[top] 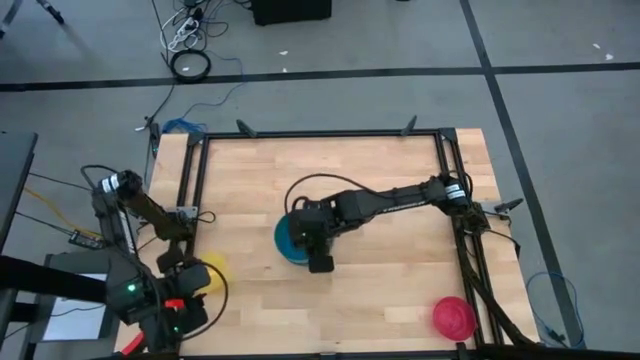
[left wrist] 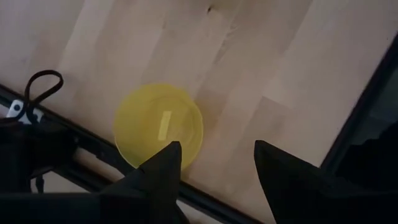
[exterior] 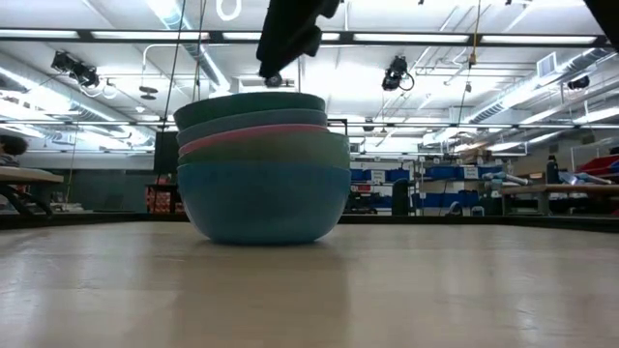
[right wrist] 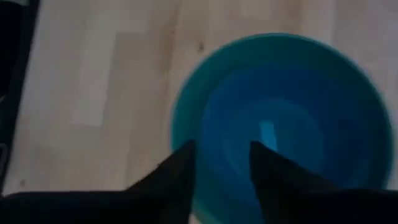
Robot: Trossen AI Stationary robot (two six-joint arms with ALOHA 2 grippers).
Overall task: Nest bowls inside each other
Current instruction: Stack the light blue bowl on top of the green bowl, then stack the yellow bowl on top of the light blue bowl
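Note:
A stack of nested bowls stands at the table's middle. In the low view the stack shows a light blue bowl at the bottom, then green, pink, blue and a teal one on top. My right gripper hangs just above the top bowl's rim, fingers apart, and in its wrist view the right gripper looks down into the teal bowl. A yellow bowl sits upright near the table's left edge. My left gripper hovers open above its edge. A red bowl rests at the near right.
A black rail frame borders the wooden table on its far, left and right sides. One rail with a looped cable runs right beside the yellow bowl. Bare wood lies between the stack and the red bowl.

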